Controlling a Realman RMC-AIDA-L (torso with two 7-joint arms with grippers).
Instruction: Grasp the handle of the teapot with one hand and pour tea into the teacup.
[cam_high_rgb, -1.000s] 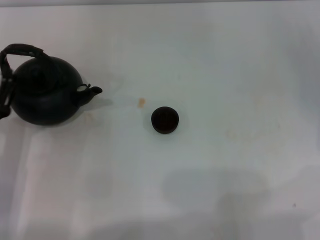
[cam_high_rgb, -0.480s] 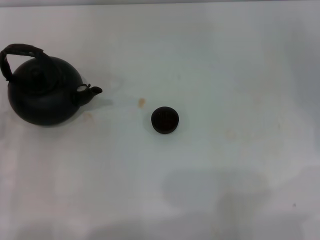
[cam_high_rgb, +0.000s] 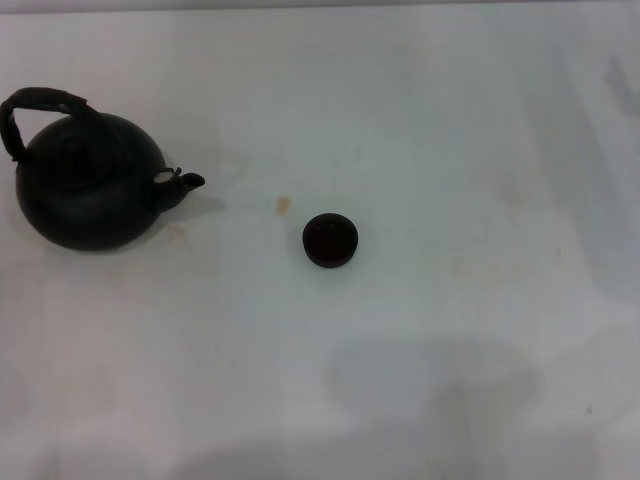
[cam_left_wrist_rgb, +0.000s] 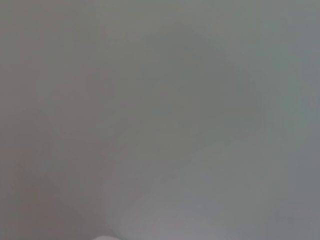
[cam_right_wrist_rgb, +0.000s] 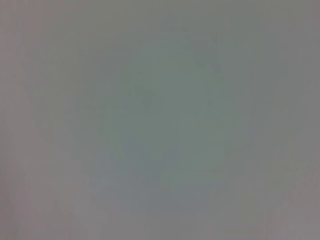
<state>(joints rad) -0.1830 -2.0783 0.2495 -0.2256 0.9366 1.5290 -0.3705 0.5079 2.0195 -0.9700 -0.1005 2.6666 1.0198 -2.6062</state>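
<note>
In the head view the round matte black teapot stands upright at the far left of the white table, its short spout pointing right toward the teacup. Its rough arched handle rises over the knobbed lid, with nothing holding it. The small dark teacup sits near the table's middle, well apart from the spout. Neither gripper shows in any view; both wrist views hold only a plain grey surface.
The white table carries a small orange-brown stain between spout and teacup. Soft shadows lie along the near edge. A faint pale shape shows at the far right edge.
One second ago a dark gripper part was at the teapot's left side by the handle; it has withdrawn out of view to the left. Teapot and teacup have not moved.
</note>
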